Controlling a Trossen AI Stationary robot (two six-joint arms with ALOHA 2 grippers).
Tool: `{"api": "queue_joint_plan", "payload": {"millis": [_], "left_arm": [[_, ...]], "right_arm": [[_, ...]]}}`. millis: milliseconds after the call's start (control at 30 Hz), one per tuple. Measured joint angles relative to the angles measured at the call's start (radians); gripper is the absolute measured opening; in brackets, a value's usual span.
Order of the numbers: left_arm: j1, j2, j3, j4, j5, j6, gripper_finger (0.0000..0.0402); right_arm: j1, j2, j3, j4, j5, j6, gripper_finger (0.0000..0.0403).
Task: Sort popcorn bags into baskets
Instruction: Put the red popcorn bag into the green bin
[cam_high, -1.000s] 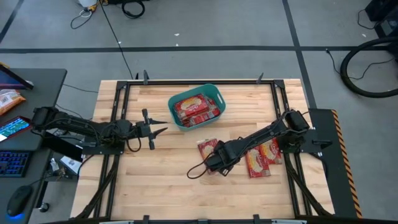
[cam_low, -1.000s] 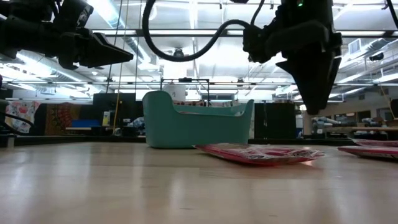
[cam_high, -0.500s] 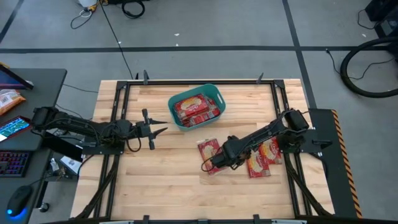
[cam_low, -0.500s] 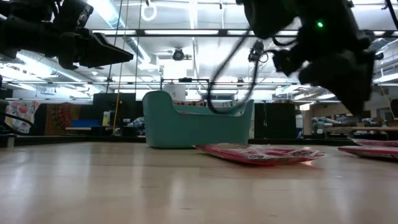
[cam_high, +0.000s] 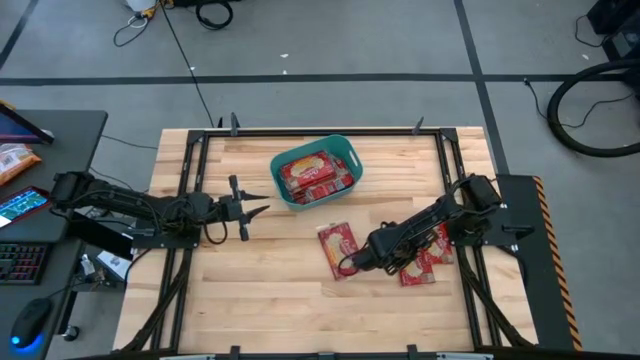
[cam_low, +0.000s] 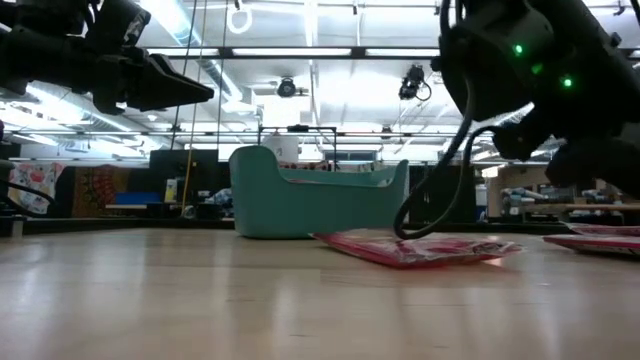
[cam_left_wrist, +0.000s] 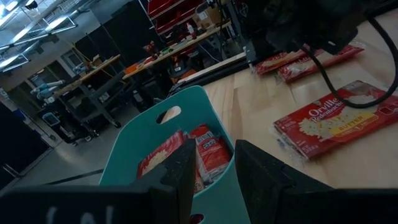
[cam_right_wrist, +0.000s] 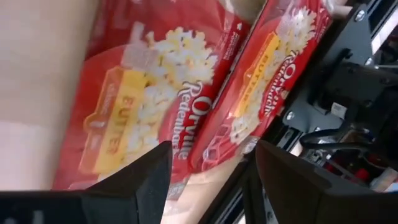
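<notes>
High view: right tool (cam_high: 392, 248), fingers spread, hovers over flat red popcorn packets (cam_high: 418, 262) beside the teal plastic tub (cam_high: 343, 153); left tool (cam_high: 256, 209), slightly parted, waits.

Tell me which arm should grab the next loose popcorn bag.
Right. The right hand hangs open over the loose popcorn bags beside the right arm; the left hand waits open across the table, left of the basket.

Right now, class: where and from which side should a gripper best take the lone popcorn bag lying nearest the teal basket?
The popcorn bag lies flat and alone on the table, clear of the basket. Probably best to come straight down and pinch across its narrow width near one free short end, since its flat pose offers only thin edges.
</notes>
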Motion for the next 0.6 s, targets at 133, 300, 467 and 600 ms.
{"api": "queue_joint_plan", "payload": {"millis": [133, 300, 467, 600], "left_arm": [[0.000, 0.000, 0.000, 0.000, 0.000, 0.000, 0.0117], [0.000, 0.000, 0.000, -0.002, 0.000, 0.001, 0.0117], [0.000, 0.000, 0.000, -0.003, 0.000, 0.001, 0.0117], [0.000, 0.000, 0.000, -0.002, 0.000, 0.002, 0.0117]], "right_arm": [[0.001, -0.012, -0.065, 0.056, 0.007, 0.004, 0.0236], [0.010, -0.108, -0.152, 0.177, 0.043, 0.059, 0.0236], [0.040, -0.224, -0.238, 0.181, 0.065, 0.195, 0.0231], [0.067, -0.256, -0.264, 0.202, 0.084, 0.259, 0.0224]]}}
